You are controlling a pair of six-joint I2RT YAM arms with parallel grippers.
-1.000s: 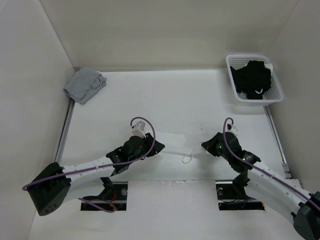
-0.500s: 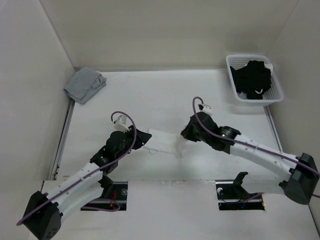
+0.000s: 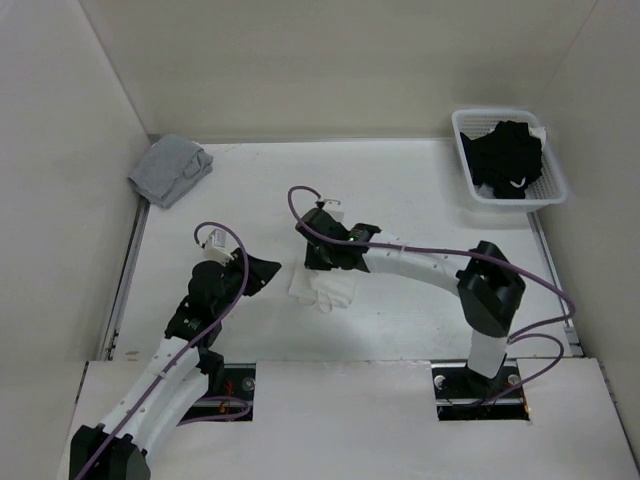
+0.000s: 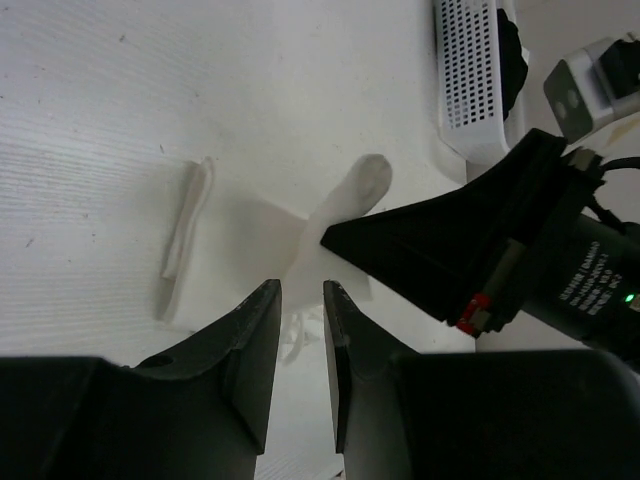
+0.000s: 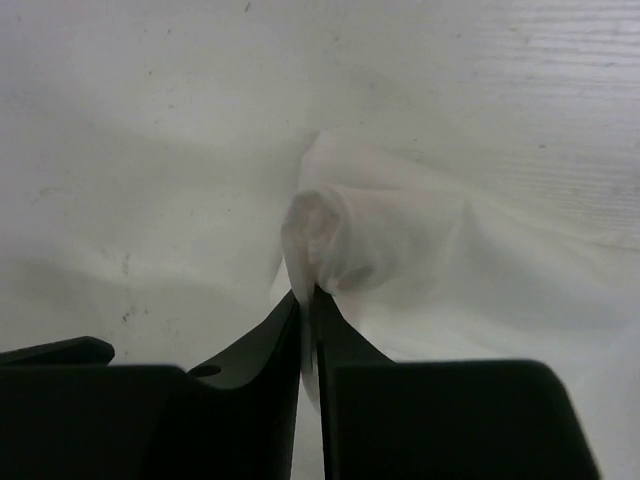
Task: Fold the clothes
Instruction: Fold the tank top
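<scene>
My right hand (image 5: pixel 307 300) pinches the camisole (image 3: pixel 325 290) mid-desk (image 3: pixel 420 200). My left hand (image 4: pixel 302 295) hangs slightly open and empty. If fabric clings to the fingers on release, the fold could drag undone.

We look down from above and behind the arm bases on the whole worktop (image 3: pixel 420 200). Our wrist cameras sit close behind the left pincer (image 4: pixel 300 290) and right pincer (image 5: pixel 305 298), facing down. All three views share the white camisole (image 3: pixel 322 288).
</scene>
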